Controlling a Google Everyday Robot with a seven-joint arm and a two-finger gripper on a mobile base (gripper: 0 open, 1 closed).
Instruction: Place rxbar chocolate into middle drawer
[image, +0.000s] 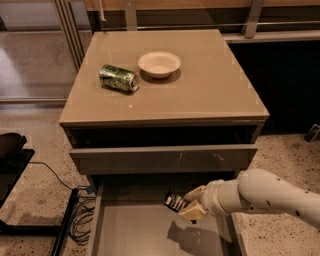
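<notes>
The rxbar chocolate (175, 201) is a small black bar with white lettering. My gripper (187, 206) is shut on it and holds it above the floor of the open middle drawer (130, 231), toward the drawer's right side. The white arm comes in from the lower right. The drawer is pulled far out below the cabinet; its floor is plain taupe-grey and carries the gripper's shadow.
The drawer above (165, 159), with small pale scuffs on its front, stands slightly open. On the cabinet top (210, 85) lie a green can (119, 78) and a white bowl (159, 63). Cables (80, 215) and a black base (12, 165) sit on the floor at left.
</notes>
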